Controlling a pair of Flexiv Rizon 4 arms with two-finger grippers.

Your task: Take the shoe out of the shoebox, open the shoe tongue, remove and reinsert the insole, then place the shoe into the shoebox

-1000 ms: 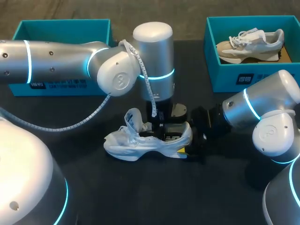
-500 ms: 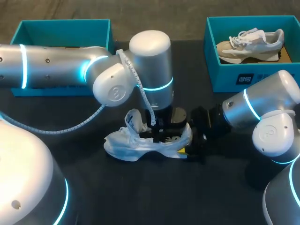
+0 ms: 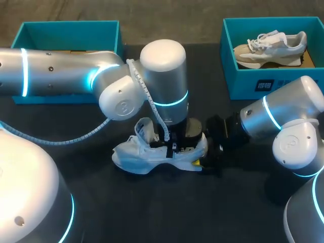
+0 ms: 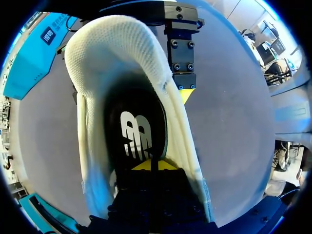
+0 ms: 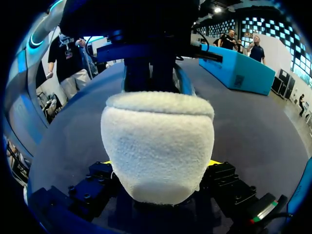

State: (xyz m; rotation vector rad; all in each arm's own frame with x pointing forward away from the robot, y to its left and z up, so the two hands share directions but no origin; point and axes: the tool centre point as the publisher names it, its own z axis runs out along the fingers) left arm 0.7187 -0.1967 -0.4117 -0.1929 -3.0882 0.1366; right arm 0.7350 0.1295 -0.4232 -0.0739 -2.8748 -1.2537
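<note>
Our left gripper (image 4: 148, 165) sits down inside the opening of the white mesh sneaker (image 4: 92, 73). Only its own wrist view looks into the shoe, where the dark insole with a white mark (image 4: 139, 141) lies flat just ahead of it. This gripper is closed.

Our right gripper (image 5: 161, 163) holds the sneaker's padded heel, with one of its fingers (image 5: 219, 175) on each side. Its wrist view shows that clamp, while from overhead only a sliver of yellow shows there.

In the head view the left arm's silver wrist (image 3: 164, 81) stands over the shoe's middle and hides the opening. In the right wrist view the heel blocks the rest of the shoe.

The sneaker rests on the black table (image 3: 152, 202), its tongue (image 3: 143, 129) raised just beside the left gripper on the toe side. Well beyond both grippers a teal cardboard shoebox (image 3: 71, 31) stands behind the left arm. A second teal shoebox (image 3: 263, 83) beyond the right gripper holds a beige and white sneaker (image 3: 268, 48).

The white sneaker's long axis runs straight out from the right gripper, toe pointing away from it.
</note>
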